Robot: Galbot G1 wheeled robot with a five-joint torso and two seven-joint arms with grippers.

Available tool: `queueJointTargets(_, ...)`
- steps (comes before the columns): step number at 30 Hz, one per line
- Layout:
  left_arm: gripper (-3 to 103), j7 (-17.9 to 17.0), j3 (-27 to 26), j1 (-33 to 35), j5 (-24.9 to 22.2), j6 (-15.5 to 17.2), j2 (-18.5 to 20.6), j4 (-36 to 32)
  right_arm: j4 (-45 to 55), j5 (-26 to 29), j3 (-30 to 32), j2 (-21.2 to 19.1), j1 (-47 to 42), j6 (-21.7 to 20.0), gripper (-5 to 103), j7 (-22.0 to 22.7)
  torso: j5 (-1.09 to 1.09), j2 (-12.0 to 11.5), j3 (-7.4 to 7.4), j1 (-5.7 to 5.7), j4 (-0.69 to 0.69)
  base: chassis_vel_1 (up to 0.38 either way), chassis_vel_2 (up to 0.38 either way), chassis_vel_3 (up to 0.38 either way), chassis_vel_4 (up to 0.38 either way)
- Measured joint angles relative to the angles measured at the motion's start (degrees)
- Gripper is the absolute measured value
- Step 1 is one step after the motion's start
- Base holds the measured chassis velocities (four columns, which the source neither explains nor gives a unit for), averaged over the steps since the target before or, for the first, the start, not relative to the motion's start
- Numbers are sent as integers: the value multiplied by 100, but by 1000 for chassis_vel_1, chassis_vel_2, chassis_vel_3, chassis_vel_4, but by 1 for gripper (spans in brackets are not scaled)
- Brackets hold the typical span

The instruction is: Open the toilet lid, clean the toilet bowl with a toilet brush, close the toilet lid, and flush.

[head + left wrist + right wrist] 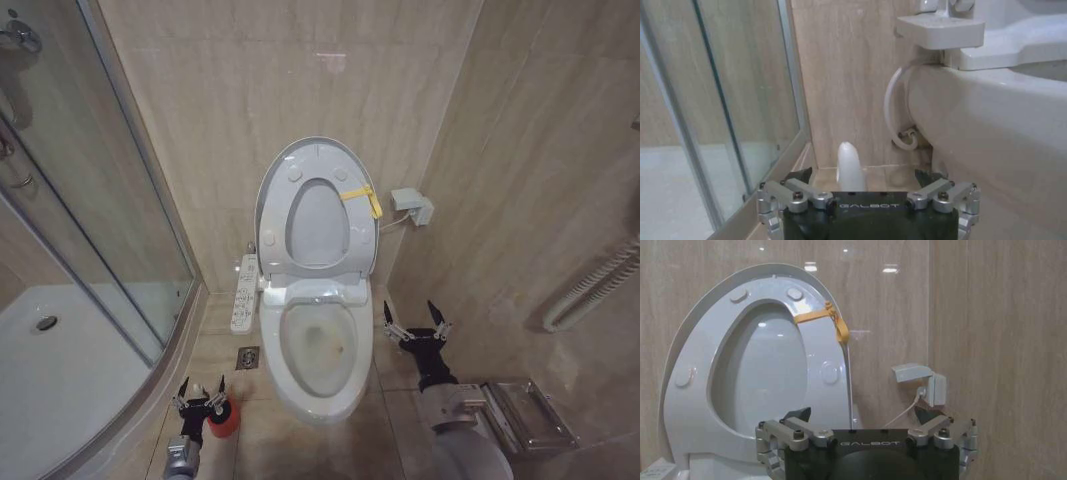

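- Low on the left, the left hand (201,392) hangs with fingers apart over the red holder (224,420), the toilet brush (851,167) handle between them.
- Centre: the toilet lid (275,185) stands raised above the toilet bowl (318,345).
- Right of the bowl, the right hand (417,318) hovers, fingers spread.

The left hand (867,187) has its fingers spread apart, and the pale brush handle (850,167) stands upright between them. Beside it is the white toilet bowl (1000,140), with a white hose (893,107) along the tiled wall (847,75).
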Motion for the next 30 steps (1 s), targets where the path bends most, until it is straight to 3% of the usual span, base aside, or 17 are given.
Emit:
queueJointTargets(18, 96, 41, 1, 58, 163, -299, -150, 426, 0, 0, 0, 0, -1, 0, 100, 0, 0, 0, 0, -2, 0, -4, 2, 1, -2)
queueJointTargets(21, 96, 48, -12, 14, 172, -309, -151, 452, 0, 0, 0, 0, -1, 0, 100, 0, 0, 0, 0, -2, 0, 0, 0, 0, 0)
queueJointTargets(22, 90, 50, -16, -9, 174, -310, -146, 456, 0, 0, 0, 0, -1, 0, 100, 0, 0, 0, 0, -2, 0, 0, 0, 0, 0)
queueJointTargets(30, 90, 83, -29, -82, 175, -302, -120, 480, 0, 0, 0, 0, -1, 0, 100, 0, 0, 0, 0, -1, 0, 0, 0, 0, 0)
